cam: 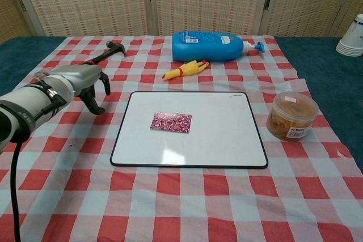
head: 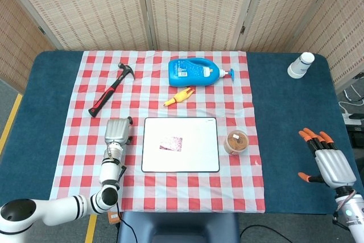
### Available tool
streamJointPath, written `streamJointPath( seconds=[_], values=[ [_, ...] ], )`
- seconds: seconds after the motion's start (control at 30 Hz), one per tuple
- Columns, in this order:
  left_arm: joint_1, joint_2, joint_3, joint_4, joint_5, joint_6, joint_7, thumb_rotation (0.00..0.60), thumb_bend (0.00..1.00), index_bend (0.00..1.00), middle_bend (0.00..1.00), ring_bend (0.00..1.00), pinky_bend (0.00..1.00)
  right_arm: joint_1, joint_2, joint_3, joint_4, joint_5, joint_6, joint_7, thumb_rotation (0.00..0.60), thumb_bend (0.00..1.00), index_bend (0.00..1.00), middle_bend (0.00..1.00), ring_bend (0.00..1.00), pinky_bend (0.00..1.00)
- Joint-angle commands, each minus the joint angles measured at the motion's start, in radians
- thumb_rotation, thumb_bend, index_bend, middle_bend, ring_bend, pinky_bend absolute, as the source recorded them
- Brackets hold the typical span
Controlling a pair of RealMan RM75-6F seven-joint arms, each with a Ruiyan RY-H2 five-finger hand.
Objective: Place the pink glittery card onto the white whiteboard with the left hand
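Note:
The pink glittery card (head: 170, 143) (cam: 171, 122) lies flat on the left half of the white whiteboard (head: 196, 157) (cam: 227, 140), with nothing touching it. My left hand (head: 118, 132) (cam: 85, 80) hovers over the checked cloth to the left of the board, apart from it, fingers curled downward and holding nothing. My right hand (head: 329, 160) is far off at the right over the blue table, fingers spread and empty; only the head view shows it.
A hammer (head: 110, 90) (cam: 79, 68) lies behind the left hand. A blue bottle (head: 196, 72) and a yellow rubber chicken (head: 179, 97) lie beyond the board. A round snack tub (head: 236, 141) (cam: 292, 116) stands right of it. White cups (head: 300, 65) stand far right.

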Motion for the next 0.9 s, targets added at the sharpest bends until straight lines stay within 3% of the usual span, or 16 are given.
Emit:
streamJointPath(
  seconds=[0.03, 0.9],
  values=[
    [-0.003, -0.002, 0.006, 0.016, -0.001, -0.001, 0.007, 0.600, 0.31, 0.37, 0.99, 1.00, 1.00, 0.000, 0.000, 0.000, 0.001, 0.000, -0.001, 0.001, 0.600, 0.04, 0.00, 0.00, 0.00, 0.00],
    [0.004, -0.006, 0.015, 0.091, -0.005, -0.037, -0.017, 0.600, 0.31, 0.41, 1.00, 1.00, 1.00, 0.002, -0.012, 0.000, 0.012, -0.009, 0.006, -0.003, 0.600, 0.04, 0.00, 0.00, 0.00, 0.00]
  ],
)
